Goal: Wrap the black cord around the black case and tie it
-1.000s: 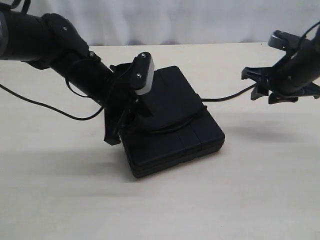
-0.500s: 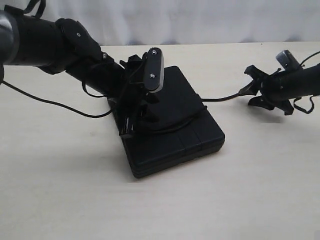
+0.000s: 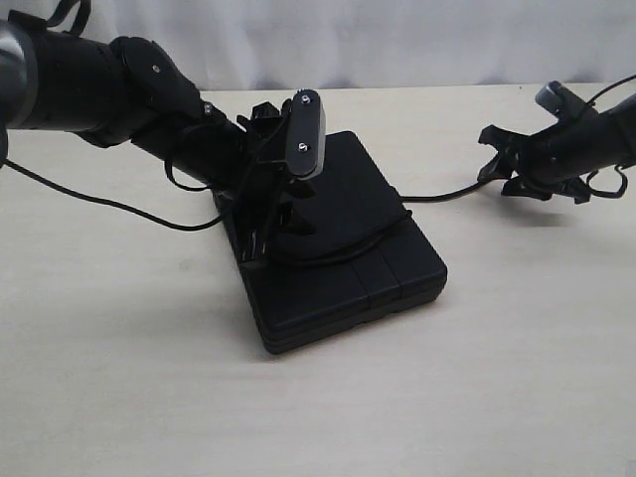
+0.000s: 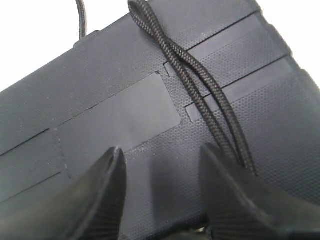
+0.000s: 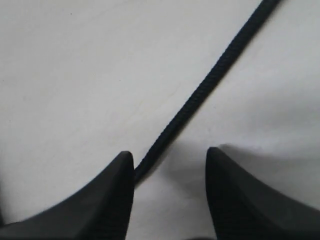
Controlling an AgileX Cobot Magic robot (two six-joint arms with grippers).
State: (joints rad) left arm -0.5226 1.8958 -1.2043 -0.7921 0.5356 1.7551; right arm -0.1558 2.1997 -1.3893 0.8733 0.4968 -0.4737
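The black case [image 3: 343, 263] lies flat in the middle of the table. The black cord [image 3: 438, 193] curves over its top and runs off its right edge across the table to my right gripper [image 3: 500, 171]. In the right wrist view that gripper [image 5: 169, 152] is open just above the table, and the cord [image 5: 210, 82] ends against the inner side of one finger. My left gripper [image 3: 260, 238] hovers over the case's left part. It is open [image 4: 162, 156] close above the textured lid [image 4: 115, 115], and two crossing cord strands [image 4: 200, 95] pass under one finger [image 4: 227, 190].
A thin glossy robot cable [image 3: 99, 206] trails over the table on the left. The left arm's glossy-faced wrist camera [image 3: 304, 134] stands above the case. A pale wall [image 3: 397, 40] closes off the back of the table.
The left wrist has rolled and shifted further over the case, then held still. The right gripper came down close to the table, shifted slightly left, and turned; the cord's line to it is unchanged.
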